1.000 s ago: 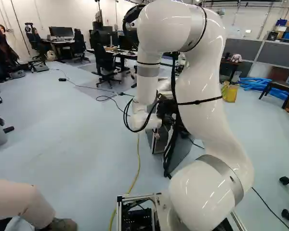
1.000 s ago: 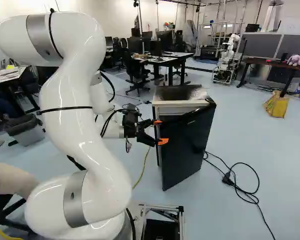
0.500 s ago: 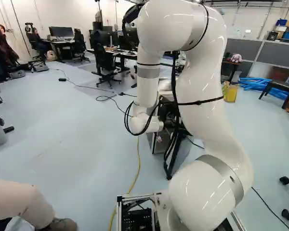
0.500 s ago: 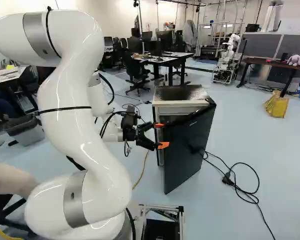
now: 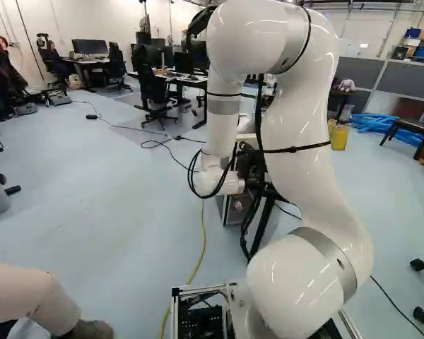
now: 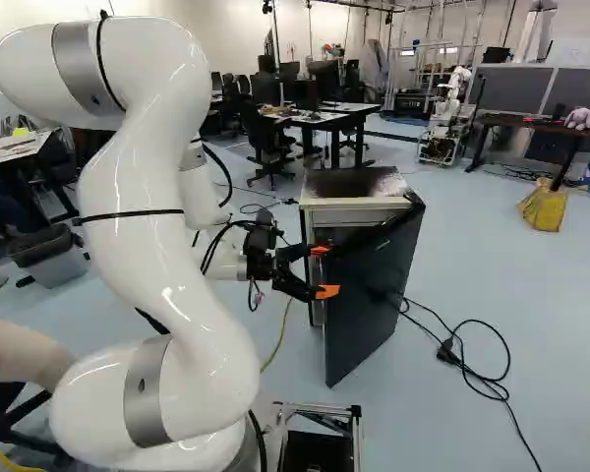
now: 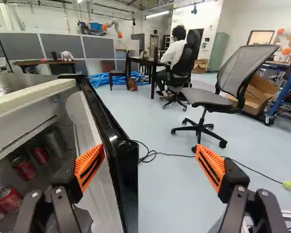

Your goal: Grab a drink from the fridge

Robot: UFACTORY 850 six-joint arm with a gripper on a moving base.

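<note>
Red cans (image 7: 24,169) (lettering blurred) sit inside the open fridge (image 6: 352,185).

Cans (image 7: 24,170) in fridge (image 6: 336,185) | desk (image 6: 320,120) behind fridge | cable (image 6: 446,352) right of door (image 6: 374,290)

1. We can read no text, number or sign in any view.
2. On the outer face of the fridge door (image 6: 372,305), we locate one small pale marking; it is too small to read.
3. On the red cans (image 7: 8,198) behind that door, we note whitish print; we cannot resolve it.
4. On the lower grey band (image 6: 146,403), we find a dark mark of unclear kind.
</note>
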